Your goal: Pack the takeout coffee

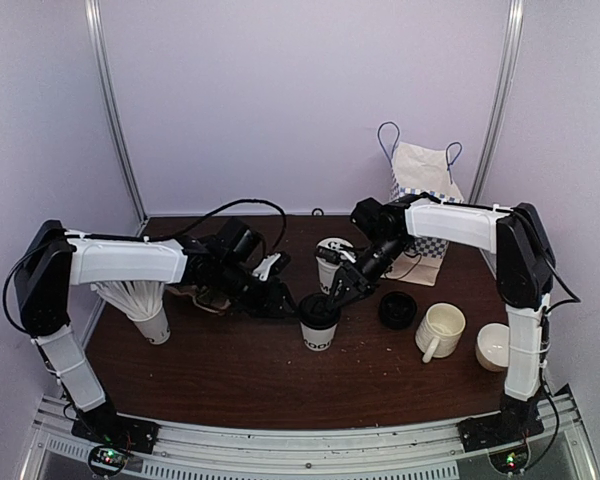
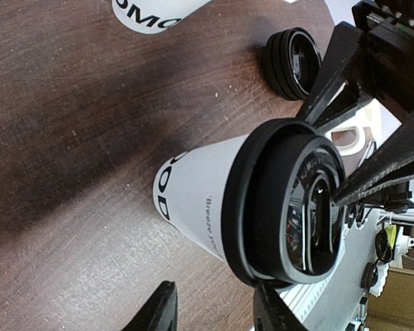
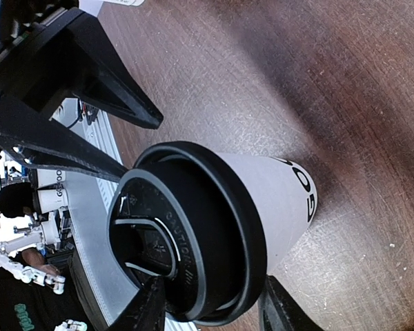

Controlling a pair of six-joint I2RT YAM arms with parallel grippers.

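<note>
A white "MOO" cup with a black lid stands at the table's middle front. It also shows in the left wrist view and the right wrist view. A second MOO cup stands behind it, and its base shows in the left wrist view. A loose black lid lies to the right. My left gripper is open just left of the lidded cup, its fingers high beside it. My right gripper is open, its fingers either side of the lid's rim.
A checked paper bag with blue handles stands at the back right. A cream mug and a small white cup sit at the front right. A white cup with straws stands at the front left.
</note>
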